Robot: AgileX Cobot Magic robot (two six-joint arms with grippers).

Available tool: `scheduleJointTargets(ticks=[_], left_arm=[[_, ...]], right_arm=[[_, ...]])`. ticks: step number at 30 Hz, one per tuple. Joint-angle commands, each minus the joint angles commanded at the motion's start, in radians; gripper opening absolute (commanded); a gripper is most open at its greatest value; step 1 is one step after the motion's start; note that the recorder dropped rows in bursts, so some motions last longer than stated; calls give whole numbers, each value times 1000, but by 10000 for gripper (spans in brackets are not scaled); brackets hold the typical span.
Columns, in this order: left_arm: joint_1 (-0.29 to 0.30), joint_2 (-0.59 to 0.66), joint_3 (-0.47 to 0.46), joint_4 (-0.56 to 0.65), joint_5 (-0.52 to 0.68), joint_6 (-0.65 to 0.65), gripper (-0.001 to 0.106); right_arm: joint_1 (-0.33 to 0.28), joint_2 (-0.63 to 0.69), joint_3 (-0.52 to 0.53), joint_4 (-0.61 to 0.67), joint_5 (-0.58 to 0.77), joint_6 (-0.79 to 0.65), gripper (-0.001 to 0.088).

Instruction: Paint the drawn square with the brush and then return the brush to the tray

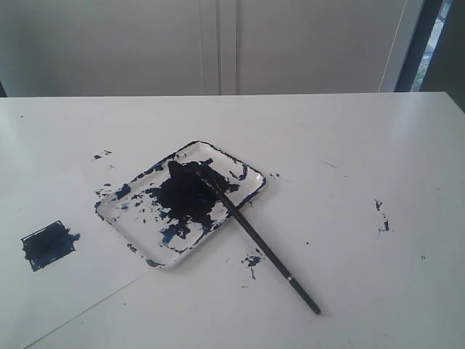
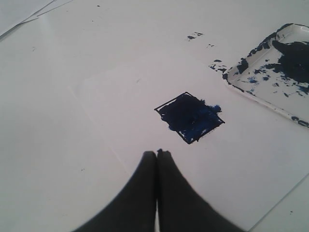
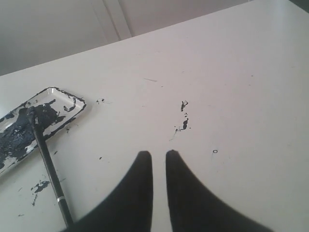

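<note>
Hidden or unclear: neither arm shows in the exterior view. Both wrist views cut the tray (image 1: 251, 183) off at the frame edge. The bristles of the brush (image 1: 254, 234) merge with the blue-black paint blob and cannot be told apart from it.

Task items: the drawn square (image 1: 48, 244) is a rough dark blue-black patch. Its thin outline is visible at the corners, and paint runs over one edge. It sits on a white paper sheet (image 1: 43, 291) at 8 o'clock from the tray. The brush lies slanted, with its head in the tray and its handle crossing the rim onto the desk (image 1: 349, 145) toward 4 o'clock. A silvery band shows near the butt.

End effectors: the left end effector (image 2: 157, 153) is clenched, tips meeting, with nothing between them. The square (image 2: 189, 117) lies just beyond the tips, apart from them. The right end effector (image 3: 159, 155) is shut, but with a narrow gap and bare desk showing through. The brush (image 3: 48, 164) lies off to its side, untouched, and paint splatters (image 3: 183, 116) lie ahead of it.
</note>
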Motion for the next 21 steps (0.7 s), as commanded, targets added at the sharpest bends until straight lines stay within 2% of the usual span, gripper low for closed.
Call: scheduleJointTargets(ticks=[3, 6, 17, 18, 21], left_arm=[[0, 0, 0, 0, 0, 7, 0], [0, 0, 0, 0, 0, 9, 0], [0, 0, 0, 0, 0, 9, 0], [0, 0, 0, 0, 0, 9, 0], [0, 0, 0, 0, 0, 9, 0]], right_arm=[[0, 0, 0, -28, 5, -7, 107], [0, 0, 0, -136, 27, -1, 107], [0, 0, 0, -140, 23, -1, 107], [-6, 0, 0, -135, 21, -1, 107], [-108, 0, 0, -131, 11, -1, 107]])
